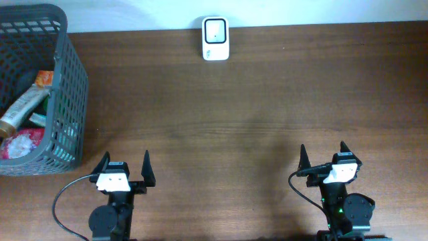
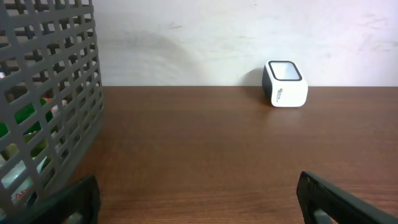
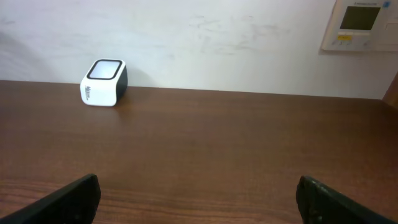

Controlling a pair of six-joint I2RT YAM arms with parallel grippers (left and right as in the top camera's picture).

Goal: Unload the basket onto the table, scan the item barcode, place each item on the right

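Left gripper (image 1: 126,162) and right gripper (image 1: 323,151) both gape wide, holding nothing. The white barcode scanner (image 1: 215,39) sits well ahead, between them. A grey basket (image 1: 73,87) stands ahead-left of the left one.

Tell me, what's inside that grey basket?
The basket holds a tan tube with an orange end, something green and a red-and-white packet. Whatever lies beneath them is covered.

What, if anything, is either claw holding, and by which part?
Nothing is held. The left claw and the right claw both stand open and empty; the items lie in the basket.
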